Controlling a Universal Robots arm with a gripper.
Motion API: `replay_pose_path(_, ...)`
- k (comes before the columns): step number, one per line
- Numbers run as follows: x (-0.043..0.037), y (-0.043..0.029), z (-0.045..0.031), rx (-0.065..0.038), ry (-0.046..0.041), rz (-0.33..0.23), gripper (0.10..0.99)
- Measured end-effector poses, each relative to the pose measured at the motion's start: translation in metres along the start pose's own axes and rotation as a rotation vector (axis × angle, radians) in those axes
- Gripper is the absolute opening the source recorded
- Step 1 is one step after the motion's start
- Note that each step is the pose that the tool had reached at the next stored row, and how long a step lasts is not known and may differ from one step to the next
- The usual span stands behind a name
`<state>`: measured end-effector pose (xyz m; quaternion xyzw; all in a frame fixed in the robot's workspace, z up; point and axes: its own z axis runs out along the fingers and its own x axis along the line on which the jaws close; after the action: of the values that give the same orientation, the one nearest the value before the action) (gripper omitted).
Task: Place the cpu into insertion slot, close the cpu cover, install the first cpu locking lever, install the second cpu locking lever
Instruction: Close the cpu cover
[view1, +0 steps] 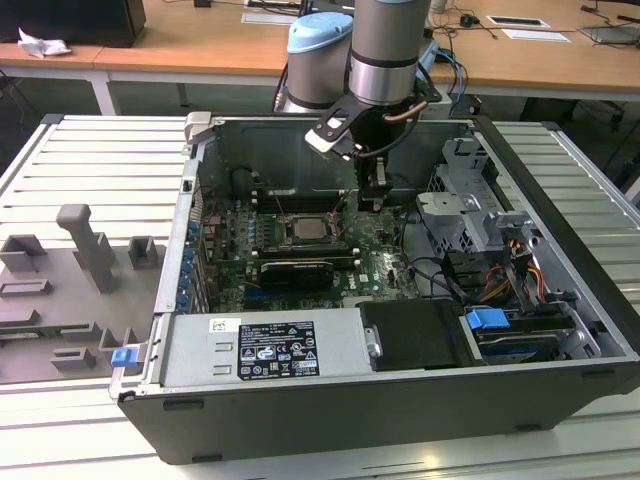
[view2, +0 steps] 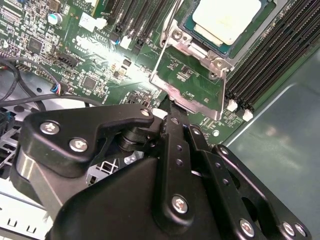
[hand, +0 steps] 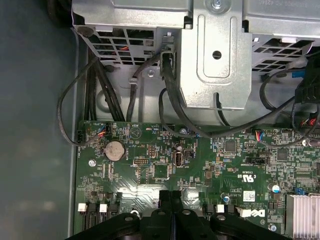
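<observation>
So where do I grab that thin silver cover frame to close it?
Probably the free edge of the thin silver cover frame, opposite its hinge beside the pale square cpu, coming from beyond that edge: it's swung open, leaving that bar exposed.

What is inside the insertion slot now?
The cpu lies in it, pale metal top showing; the cover is swung open. What lies beneath the cpu is hidden.
</observation>
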<state>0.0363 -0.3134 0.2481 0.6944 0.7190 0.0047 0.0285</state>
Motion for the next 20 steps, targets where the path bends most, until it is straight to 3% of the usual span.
replay_pose_path(20, 0.0003, -0.0083, -0.0004, 0.0, 0.0, 0.0, 0.106)
